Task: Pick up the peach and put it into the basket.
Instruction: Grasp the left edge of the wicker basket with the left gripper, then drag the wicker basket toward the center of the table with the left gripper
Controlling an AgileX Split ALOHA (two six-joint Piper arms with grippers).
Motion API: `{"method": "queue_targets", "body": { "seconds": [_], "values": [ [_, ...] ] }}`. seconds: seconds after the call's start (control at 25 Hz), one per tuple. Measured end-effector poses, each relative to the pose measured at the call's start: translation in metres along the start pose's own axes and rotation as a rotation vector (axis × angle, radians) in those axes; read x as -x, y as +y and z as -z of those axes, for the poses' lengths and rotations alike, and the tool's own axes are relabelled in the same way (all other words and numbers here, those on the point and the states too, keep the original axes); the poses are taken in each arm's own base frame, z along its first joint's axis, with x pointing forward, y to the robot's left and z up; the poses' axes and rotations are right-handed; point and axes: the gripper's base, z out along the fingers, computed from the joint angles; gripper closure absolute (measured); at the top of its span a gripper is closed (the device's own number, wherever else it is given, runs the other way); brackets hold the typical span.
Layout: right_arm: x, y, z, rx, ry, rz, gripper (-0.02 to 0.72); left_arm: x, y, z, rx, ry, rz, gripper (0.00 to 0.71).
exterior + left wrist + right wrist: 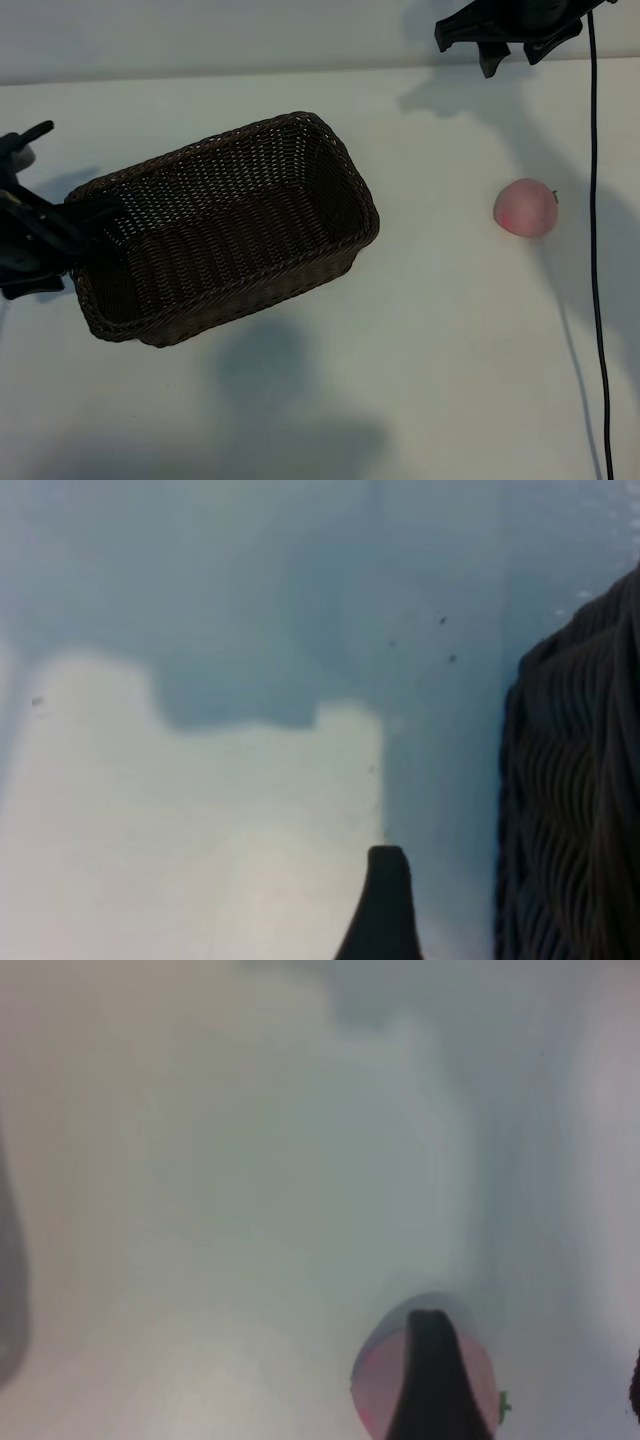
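Note:
The pink peach (pixel 526 208) lies on the white table at the right, well apart from the basket (pixel 200 292). The dark brown wicker basket sits left of centre with nothing in it. My right gripper (pixel 512 58) hangs open at the far right, beyond the peach, and holds nothing. In the right wrist view one dark finger (pixel 430 1370) covers part of the peach (pixel 377 1385). My left gripper (pixel 55 215) is moving at the basket's left end, open. The left wrist view shows one finger (pixel 385 905) beside the basket's woven side (pixel 570 800).
A black cable (pixel 597 250) runs down the table's right side, just past the peach. White tabletop (pixel 440 330) stretches between the basket and the peach and along the front.

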Motion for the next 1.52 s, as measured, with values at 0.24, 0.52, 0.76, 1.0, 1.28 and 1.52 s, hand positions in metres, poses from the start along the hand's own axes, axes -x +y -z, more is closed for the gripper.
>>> {"method": "queue_targets", "body": {
  "seconds": [0.24, 0.52, 0.76, 1.0, 1.28, 1.52],
  "values": [
    [0.0, 0.0, 0.0, 0.0, 0.0, 0.0, 0.24, 0.0, -0.002, -0.013, -0.025, 0.02, 0.009, 0.123],
    [0.0, 0.0, 0.0, 0.0, 0.0, 0.012, 0.24, -0.002, 0.0, -0.023, -0.014, 0.041, 0.016, 0.292],
    [0.0, 0.0, 0.0, 0.0, 0.0, 0.014, 0.241, -0.001, 0.0, -0.025, -0.015, 0.036, 0.02, 0.609],
    [0.0, 0.0, 0.0, 0.0, 0.0, 0.014, 0.243, -0.001, -0.001, -0.025, -0.022, 0.031, 0.024, 0.615],
    [0.0, 0.0, 0.0, 0.0, 0.0, 0.014, 0.243, -0.001, -0.008, -0.024, -0.105, 0.034, 0.001, 0.617],
    [0.0, 0.0, 0.0, 0.0, 0.0, 0.014, 0.243, 0.001, -0.021, -0.021, -0.224, 0.033, -0.021, 0.617]
  ]
}}
